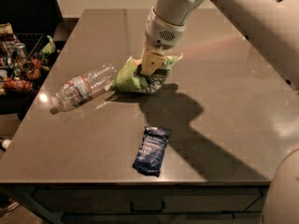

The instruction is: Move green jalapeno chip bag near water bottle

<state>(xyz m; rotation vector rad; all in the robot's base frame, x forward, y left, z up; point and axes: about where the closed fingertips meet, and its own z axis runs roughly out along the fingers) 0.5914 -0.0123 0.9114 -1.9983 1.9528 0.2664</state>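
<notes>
The green jalapeno chip bag (130,76) is a wrinkly light-green foil bag lying on the grey counter (224,101), its left end almost touching the water bottle. The water bottle (84,86) is clear and ribbed with a white, red and blue label band, lying on its side left of the bag. My gripper (148,69) comes down from the white arm at the top and is opening at the chip bag's right part, its tan fingers (150,61) pressed into the foil.
A dark blue narrow packet (152,150) lies near the counter's front edge. A wire basket of snacks and cans (21,59) stands off the counter's left side. The arm's shadow falls across the counter's middle. A drawer handle (147,208) shows below the front edge.
</notes>
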